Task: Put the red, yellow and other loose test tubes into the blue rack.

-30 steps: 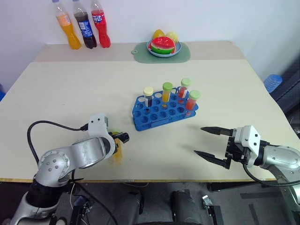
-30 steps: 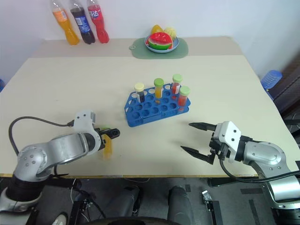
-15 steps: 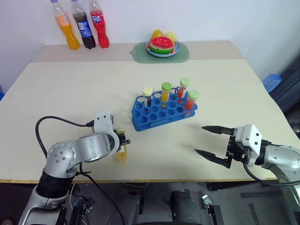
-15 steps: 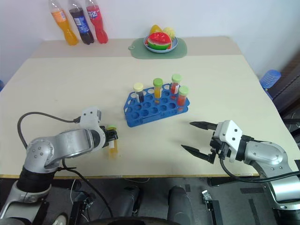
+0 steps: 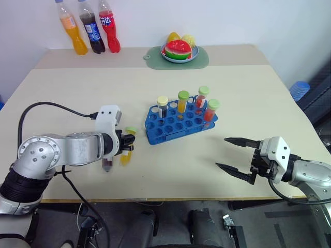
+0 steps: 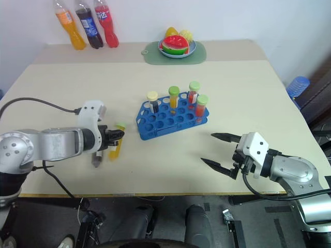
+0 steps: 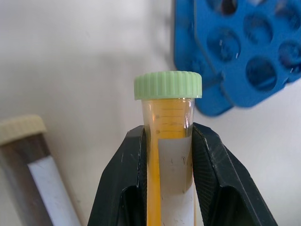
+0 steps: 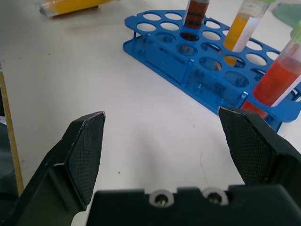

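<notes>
You're gripping the yellow tube (image 7: pixel 168 141) w/ the left gripper (image 5: pixel 125 148) clamped below its green cap, just off the blue rack (image 5: pixel 178 124) toward the tabletop's left edge, ready for slotting, while the right gripper (image 5: pixel 237 159) is idling wide open near the front-right corner.

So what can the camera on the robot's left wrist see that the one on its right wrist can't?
Left wrist view alone: the left gripper shut on a yellow tube with a green cap, and a dark tube with a cream cap lying beside it on the table.

Right wrist view alone: the right gripper open over the table, and tubes standing in the rack, dark, yellow and red.

Both: the blue rack with its round holes.
</notes>
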Controlling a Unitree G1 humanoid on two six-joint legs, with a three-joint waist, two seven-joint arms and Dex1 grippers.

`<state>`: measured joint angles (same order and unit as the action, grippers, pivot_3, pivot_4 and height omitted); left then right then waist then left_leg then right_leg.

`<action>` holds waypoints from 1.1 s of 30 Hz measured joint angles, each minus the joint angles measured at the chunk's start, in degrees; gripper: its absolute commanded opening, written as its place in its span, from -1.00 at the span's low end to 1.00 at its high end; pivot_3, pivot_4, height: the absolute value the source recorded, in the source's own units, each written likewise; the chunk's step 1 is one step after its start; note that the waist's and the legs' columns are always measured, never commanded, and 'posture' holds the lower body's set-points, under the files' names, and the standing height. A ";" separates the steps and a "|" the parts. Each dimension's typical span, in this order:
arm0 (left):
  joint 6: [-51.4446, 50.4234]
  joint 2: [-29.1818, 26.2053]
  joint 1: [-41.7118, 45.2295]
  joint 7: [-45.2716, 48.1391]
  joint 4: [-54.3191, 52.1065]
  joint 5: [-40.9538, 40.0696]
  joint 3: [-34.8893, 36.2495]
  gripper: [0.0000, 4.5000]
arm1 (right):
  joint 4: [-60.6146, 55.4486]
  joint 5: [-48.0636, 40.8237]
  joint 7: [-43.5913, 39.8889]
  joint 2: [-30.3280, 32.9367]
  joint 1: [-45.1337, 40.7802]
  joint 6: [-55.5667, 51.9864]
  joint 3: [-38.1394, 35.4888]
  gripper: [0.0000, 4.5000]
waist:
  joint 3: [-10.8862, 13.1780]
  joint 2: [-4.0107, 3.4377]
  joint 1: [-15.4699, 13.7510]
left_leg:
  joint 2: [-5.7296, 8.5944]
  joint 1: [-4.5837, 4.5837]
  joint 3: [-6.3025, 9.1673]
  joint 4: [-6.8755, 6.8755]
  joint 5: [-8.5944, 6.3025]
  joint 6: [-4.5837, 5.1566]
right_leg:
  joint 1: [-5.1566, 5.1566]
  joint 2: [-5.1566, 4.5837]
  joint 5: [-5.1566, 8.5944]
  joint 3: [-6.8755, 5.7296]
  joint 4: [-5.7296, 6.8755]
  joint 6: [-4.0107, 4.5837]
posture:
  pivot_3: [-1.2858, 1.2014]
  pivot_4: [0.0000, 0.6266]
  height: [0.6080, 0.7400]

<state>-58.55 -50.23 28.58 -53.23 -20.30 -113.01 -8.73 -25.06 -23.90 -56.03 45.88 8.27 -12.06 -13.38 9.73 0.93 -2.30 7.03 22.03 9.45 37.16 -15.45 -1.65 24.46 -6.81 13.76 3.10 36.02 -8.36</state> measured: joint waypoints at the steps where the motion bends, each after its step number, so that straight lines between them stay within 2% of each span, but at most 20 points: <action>1: 0.60 0.32 0.18 -0.09 -0.02 0.01 -0.23 -0.67 | -0.17 -0.02 0.00 0.00 0.31 0.01 -0.53 0.88 | 0.00 0.00 -0.01 | 0.00 0.00 0.00 0.00 0.00 0.00 | 0.00 0.00 0.00 0.00 0.00 0.00 | 0.03 -0.52 1.00; 4: 1.49 0.29 1.11 1.16 -1.02 1.53 -0.67 -0.67 | -0.20 -0.04 -0.05 0.04 0.90 0.00 -1.48 0.88 | 0.01 0.02 -0.02 | 0.00 0.01 -0.01 0.00 0.00 0.00 | 0.00 0.00 0.00 0.00 -0.01 0.00 | 0.03 -0.52 1.00; 9: 1.54 0.47 1.71 11.53 -7.87 13.43 -0.14 -0.67 | -0.82 -0.04 -0.03 0.04 1.31 0.00 -1.71 0.88 | 0.01 0.01 0.05 | 0.00 0.01 -0.04 -0.01 0.00 0.00 | 0.00 0.01 0.00 0.00 -0.01 0.00 | 0.03 -0.52 1.00; 16: 4.02 1.61 -1.03 30.20 -17.79 31.33 0.34 -0.67 | -1.93 -0.17 -0.04 0.08 2.85 -0.10 -3.45 0.88 | 0.01 0.01 0.03 | 0.00 0.03 -0.26 -0.02 -0.01 0.02 | 0.00 0.01 0.01 -0.01 -0.05 0.01 | 0.03 -0.52 1.00; 21: 8.44 3.45 -4.44 43.39 -20.19 40.87 1.06 -0.67 | -2.58 -0.70 -0.06 0.12 4.03 -0.49 -4.31 0.88 | 0.02 0.03 0.00 | -0.02 0.04 -0.28 -0.01 -0.20 0.37 | -0.01 0.00 0.01 -0.01 -0.06 0.02 | 0.03 -0.52 1.00; 28: 19.28 6.78 -8.37 58.14 -20.22 58.24 1.11 -0.67 | -3.57 -1.13 -0.04 0.17 5.73 -0.82 -5.33 0.88 | 0.02 0.02 -0.01 | -0.02 0.04 -0.29 -0.01 -0.22 0.40 | -0.05 0.00 0.00 -0.02 -0.13 0.01 | 0.03 -0.52 1.00; 31: 29.11 9.41 -10.04 64.93 -17.94 70.42 -1.16 -0.67 | -4.53 -1.16 0.48 0.12 7.52 -1.16 -5.83 0.88 | 0.01 0.00 -0.06 | -0.02 0.04 -0.33 -0.01 -0.23 0.41 | -0.10 0.00 0.00 -0.02 -0.25 0.02 | 0.03 -0.52 1.00; 33: 36.29 15.16 -11.00 66.94 -15.17 77.54 -2.60 -0.67 | -5.50 -1.18 1.25 -0.17 8.80 -1.35 -6.66 0.88 | -0.02 -0.05 -0.17 | -0.02 0.05 -0.31 0.00 -0.25 0.46 | -0.23 -0.01 0.00 -0.02 -0.48 0.03 | 0.03 -0.52 1.00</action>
<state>-22.26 -35.08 17.58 13.71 -35.46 -35.48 -11.33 -30.56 -25.08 -54.79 45.71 17.06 -13.41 -20.04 9.71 0.87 -2.47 7.01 22.09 9.14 37.16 -15.71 -1.19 24.23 -6.82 13.76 3.07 35.54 -8.32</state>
